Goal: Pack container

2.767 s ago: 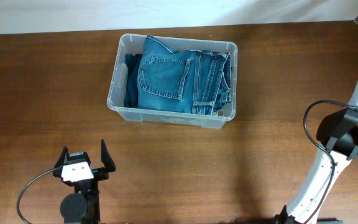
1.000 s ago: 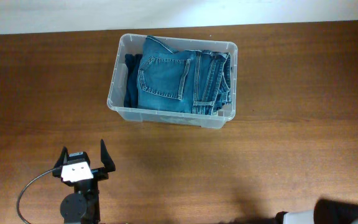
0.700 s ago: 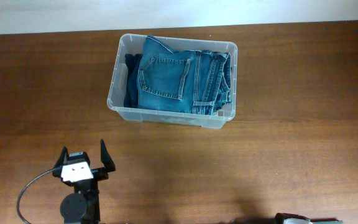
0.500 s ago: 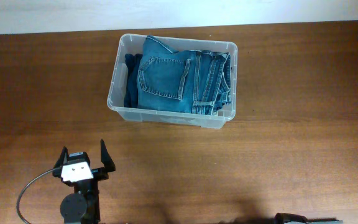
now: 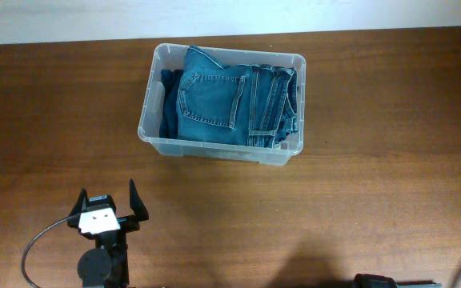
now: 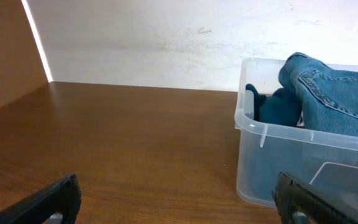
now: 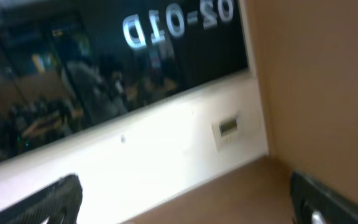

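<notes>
The brown wooden table [image 5: 358, 120] carries 1 clear container [image 5: 214, 149].

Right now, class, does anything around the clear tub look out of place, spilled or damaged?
Nothing spilled or damaged. The folded jeans lie inside the container, humping above its rim in the left wrist view.

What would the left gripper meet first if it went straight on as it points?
For the left gripper, likely only bare brown wooden table; its line passes narrowly left of the clear rectangular plastic tub.

We see jeans [image 6: 340, 93] folded inside the tub [image 6: 272, 168], tabletop [image 6: 123, 143] stretching left of the tub, and our left hand [image 6: 176, 196] spread wide before it.
</notes>
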Robot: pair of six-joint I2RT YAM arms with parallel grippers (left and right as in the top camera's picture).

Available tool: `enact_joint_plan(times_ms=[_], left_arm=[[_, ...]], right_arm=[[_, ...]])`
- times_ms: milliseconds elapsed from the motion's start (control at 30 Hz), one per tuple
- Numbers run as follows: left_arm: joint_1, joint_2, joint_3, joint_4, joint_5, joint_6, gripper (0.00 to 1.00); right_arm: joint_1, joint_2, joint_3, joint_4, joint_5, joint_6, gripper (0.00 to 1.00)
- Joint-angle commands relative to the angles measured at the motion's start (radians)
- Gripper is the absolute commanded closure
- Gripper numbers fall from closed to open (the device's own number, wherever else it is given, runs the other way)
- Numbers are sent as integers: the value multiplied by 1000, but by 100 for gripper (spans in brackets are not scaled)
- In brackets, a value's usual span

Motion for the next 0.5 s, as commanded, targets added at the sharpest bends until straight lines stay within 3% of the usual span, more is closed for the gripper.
enact_joint_plan(times_ms=[0, 133, 467], left_arm=[[5, -7, -2, -3, -7, 12, 1], [5, -7, -2, -3, -6, 12, 1], [5, -7, -2, -3, -7, 12, 1]], right_arm=[[8, -114, -280, 186, -35, 8, 2], [8, -191, -547, 404, -71, 9, 2], [10, -222, -1025, 933, -134, 8, 2]])
